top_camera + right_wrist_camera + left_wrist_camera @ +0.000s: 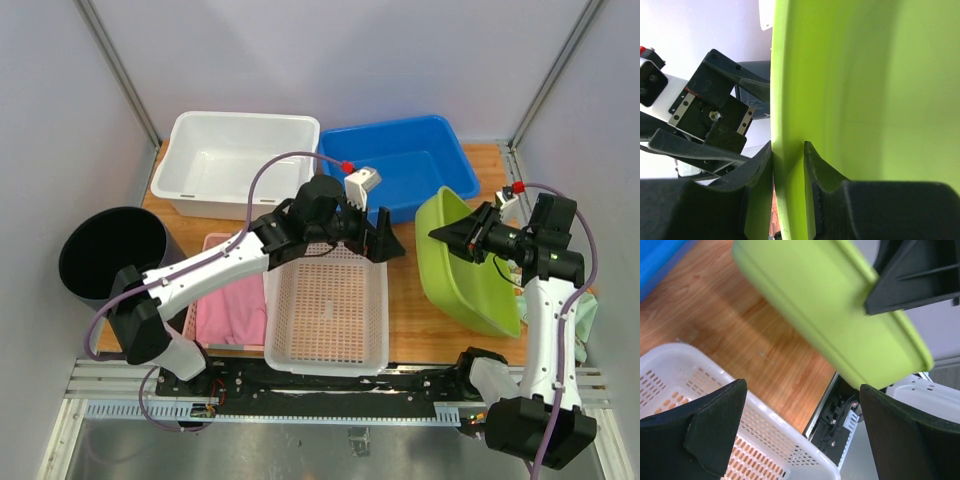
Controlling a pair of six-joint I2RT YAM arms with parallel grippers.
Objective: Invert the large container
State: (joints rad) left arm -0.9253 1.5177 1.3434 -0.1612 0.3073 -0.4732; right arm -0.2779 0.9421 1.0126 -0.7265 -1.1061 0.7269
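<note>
Supporting table [405, 300]: wood top beneath both tools, carrying the bins.
White bin [235, 160]: open side up, beyond the left tool, at the far edge of the table.
Blue bin [410, 160]: just beside the white bin, beyond the gap between the two tools.
Green container [470, 280]: the large one. It is tilted, with the rim raised where the right tool grips it and the outer wall facing the left tool. Whether its low end touches the table cannot be told.
White perforated basket [325, 310]: open side up, under the left tool and reaching back toward the arm bases.
Black bucket [110, 250]: well apart from both tools, at the left edge of the table.
Pink cloth [228, 310]: beside the basket, under the left arm.
Right tool [787, 150]: clenched on the green container's rim, one finger on the inner wall and one on the outer.
Left tool [802, 385]: released, fingers spread wide around nothing. It hangs over the basket's far right corner, pointing at the green container, near it but apart.
</note>
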